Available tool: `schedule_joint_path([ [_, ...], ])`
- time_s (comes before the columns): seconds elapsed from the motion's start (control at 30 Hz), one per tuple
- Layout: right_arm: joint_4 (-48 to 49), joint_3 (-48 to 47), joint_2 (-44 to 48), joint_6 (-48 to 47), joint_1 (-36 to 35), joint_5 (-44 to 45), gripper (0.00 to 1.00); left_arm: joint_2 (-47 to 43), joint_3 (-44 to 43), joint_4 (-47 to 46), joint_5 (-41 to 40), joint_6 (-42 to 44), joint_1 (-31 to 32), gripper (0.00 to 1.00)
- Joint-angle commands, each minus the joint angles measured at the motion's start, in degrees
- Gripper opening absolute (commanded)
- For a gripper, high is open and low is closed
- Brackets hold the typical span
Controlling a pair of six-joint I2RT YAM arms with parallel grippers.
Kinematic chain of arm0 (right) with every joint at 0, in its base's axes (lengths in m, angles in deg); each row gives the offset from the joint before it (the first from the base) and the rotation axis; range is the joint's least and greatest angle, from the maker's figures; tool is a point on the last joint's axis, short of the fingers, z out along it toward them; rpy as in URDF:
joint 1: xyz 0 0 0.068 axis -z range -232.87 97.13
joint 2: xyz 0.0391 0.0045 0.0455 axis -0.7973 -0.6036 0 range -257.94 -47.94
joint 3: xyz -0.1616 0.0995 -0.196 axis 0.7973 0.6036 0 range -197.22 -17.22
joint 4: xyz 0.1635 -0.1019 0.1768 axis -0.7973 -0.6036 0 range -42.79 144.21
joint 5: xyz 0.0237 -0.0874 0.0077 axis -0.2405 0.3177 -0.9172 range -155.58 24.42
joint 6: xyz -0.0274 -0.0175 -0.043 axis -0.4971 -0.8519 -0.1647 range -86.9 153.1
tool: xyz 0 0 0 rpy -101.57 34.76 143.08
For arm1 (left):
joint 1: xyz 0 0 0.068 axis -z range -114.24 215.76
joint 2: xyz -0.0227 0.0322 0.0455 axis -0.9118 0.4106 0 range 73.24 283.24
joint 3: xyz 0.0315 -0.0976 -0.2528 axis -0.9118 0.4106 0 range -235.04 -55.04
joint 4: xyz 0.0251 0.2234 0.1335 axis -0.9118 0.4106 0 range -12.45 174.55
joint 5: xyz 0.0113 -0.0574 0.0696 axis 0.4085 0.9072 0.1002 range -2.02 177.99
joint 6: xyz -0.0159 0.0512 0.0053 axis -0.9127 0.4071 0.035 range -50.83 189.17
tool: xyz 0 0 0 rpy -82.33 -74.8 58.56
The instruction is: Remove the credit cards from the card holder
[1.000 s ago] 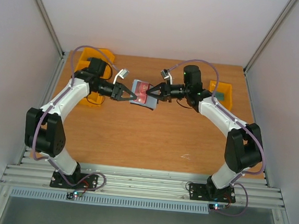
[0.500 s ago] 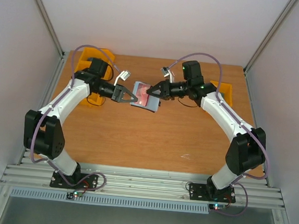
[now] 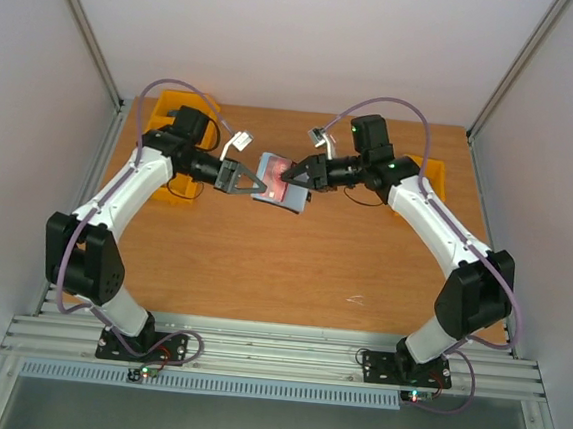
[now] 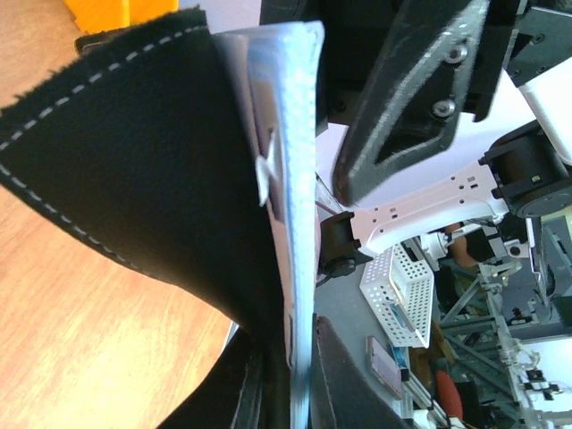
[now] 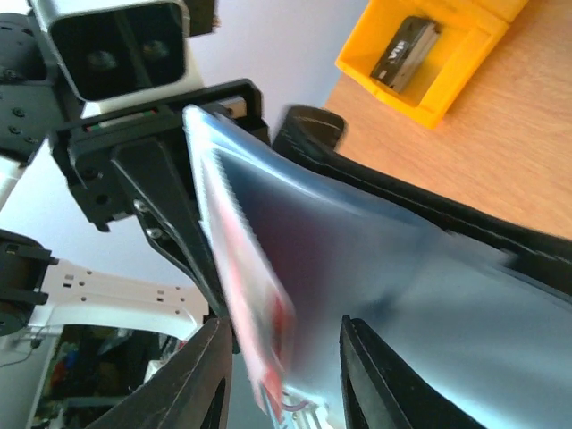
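The card holder (image 3: 290,201) hangs open above the table between both grippers. My left gripper (image 3: 259,186) is shut on its left edge. In the left wrist view its black stitched outside (image 4: 152,152) and pale blue-grey inner panel stand edge-on, pinched at the left gripper (image 4: 299,393). A red credit card (image 3: 282,172) sticks out of the inner panel. My right gripper (image 3: 287,178) is at that card with its jaws apart. In the right wrist view the blurred red card (image 5: 259,322) lies between the spread fingers of the right gripper (image 5: 286,384), in front of the blue-grey panel (image 5: 402,286).
A yellow bin (image 3: 171,116) stands at the back left behind the left arm. Another yellow bin (image 3: 437,173) at the back right holds a dark object (image 5: 407,49). The side walls of the cell close in on both sides.
The right arm has risen and its gripper has stayed at the holder. The holder has tilted and shifted slightly, still held by the left gripper.
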Motion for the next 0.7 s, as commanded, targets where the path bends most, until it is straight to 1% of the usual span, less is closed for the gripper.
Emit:
schedule_joint_path([
  [0.0, -6.1, -0.9, 4.2, -5.6, 1.7, 4.2, 0.33, -1.4, -4.5, 2.3, 3.0, 3.5, -0.4, 0.0],
  [0.1, -7.8, -1.0, 4.5, -6.7, 1.7, 4.9, 0.33, -1.4, -5.2, 2.8, 3.6, 3.8, -0.4, 0.0],
  [0.37, -6.6, -1.9, 3.6, -6.1, 0.8, 3.3, 0.32, -1.6, -4.6, 2.3, 3.4, 3.4, 0.0, 0.0],
  [0.53, -7.0, -2.1, 3.3, -6.2, 0.5, 4.7, 0.22, -1.7, -4.5, 2.5, 3.6, 3.6, 0.1, 0.0],
  [0.67, -6.5, -2.6, 2.6, -5.5, 0.1, 3.5, 0.22, -1.6, -4.4, 2.4, 3.5, 3.7, 0.5, 0.0],
])
